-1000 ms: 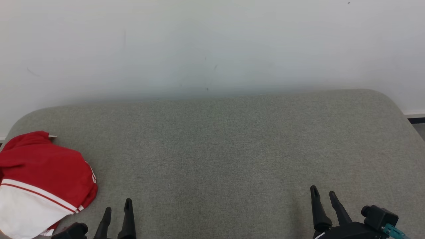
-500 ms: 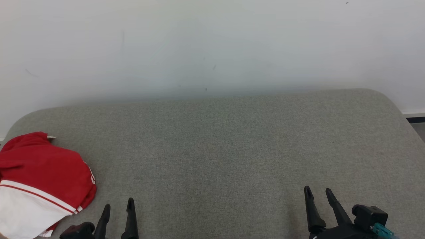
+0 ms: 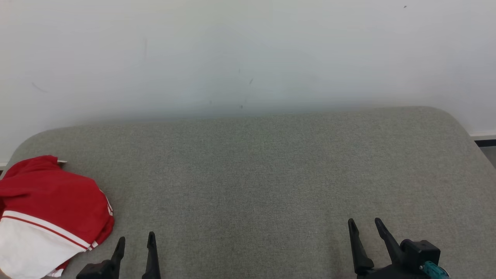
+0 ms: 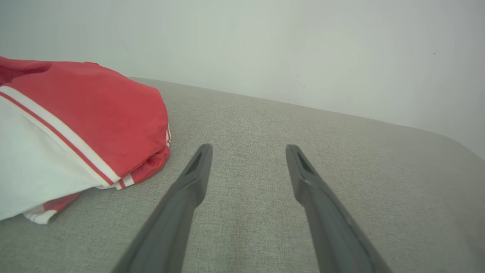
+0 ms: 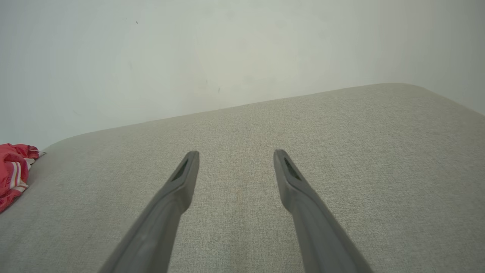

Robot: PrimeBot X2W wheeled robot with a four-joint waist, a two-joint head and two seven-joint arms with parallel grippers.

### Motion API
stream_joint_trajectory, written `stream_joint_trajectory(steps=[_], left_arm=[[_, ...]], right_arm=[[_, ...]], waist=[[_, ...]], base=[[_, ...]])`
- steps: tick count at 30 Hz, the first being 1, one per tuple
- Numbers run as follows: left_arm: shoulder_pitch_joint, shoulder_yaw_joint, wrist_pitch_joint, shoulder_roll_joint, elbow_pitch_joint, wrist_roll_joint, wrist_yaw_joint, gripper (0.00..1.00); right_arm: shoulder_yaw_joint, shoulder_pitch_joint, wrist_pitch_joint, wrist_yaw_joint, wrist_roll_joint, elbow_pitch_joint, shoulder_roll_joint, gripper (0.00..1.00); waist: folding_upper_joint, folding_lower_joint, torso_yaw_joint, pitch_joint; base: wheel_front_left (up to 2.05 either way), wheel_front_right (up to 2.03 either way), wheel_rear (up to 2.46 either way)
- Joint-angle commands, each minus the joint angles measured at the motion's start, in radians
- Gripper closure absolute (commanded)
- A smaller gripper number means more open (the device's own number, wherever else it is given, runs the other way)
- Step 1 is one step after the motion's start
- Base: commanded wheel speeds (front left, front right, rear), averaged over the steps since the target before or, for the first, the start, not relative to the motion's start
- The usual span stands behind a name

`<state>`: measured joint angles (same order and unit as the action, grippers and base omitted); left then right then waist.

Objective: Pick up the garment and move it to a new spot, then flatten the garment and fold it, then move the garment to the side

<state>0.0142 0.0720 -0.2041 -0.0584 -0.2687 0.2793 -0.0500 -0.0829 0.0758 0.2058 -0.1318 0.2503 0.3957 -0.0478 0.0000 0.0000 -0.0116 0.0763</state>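
Observation:
The garment (image 3: 50, 211) is red with white panels and white stripes, folded into a bundle at the far left of the grey cushion (image 3: 252, 174). In the left wrist view the garment (image 4: 75, 125) lies just left of my fingers, apart from them. My left gripper (image 3: 135, 242) stands open and empty at the lower left, a short way right of the bundle. My right gripper (image 3: 364, 225) is open and empty at the lower right. In the right wrist view the garment (image 5: 13, 170) shows at the far left edge.
A pale wall (image 3: 248, 54) rises directly behind the cushion. The cushion's rounded corners fall away at the left and right, with a dark strip of floor (image 3: 486, 142) at the right edge.
Both grippers sit at about the same height in the head view as before, and the right one has drifted a little left. The garment lies as before.

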Motion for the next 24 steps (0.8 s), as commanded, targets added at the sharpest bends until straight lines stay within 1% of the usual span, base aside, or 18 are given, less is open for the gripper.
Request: stream_joint_trajectory(steps=[1, 24], left_arm=[[-0.007, -0.003, -0.012, -0.006, -0.001, -0.033, -0.004, 0.00], [-0.030, 0.000, -0.055, 0.001, -0.020, -0.191, -0.026, 0.00]], right_arm=[[-0.005, 0.008, 0.010, 0.002, -0.028, 0.004, -0.003, 0.00], [-0.025, 0.012, 0.052, 0.002, -0.178, 0.054, -0.004, 0.00]], waist=[[0.0000, 0.0000, -0.001, 0.002], [0.0000, 0.0000, -0.006, 0.027]], base=[[0.00, 0.00, 0.00], [0.00, 0.00, 0.00]])
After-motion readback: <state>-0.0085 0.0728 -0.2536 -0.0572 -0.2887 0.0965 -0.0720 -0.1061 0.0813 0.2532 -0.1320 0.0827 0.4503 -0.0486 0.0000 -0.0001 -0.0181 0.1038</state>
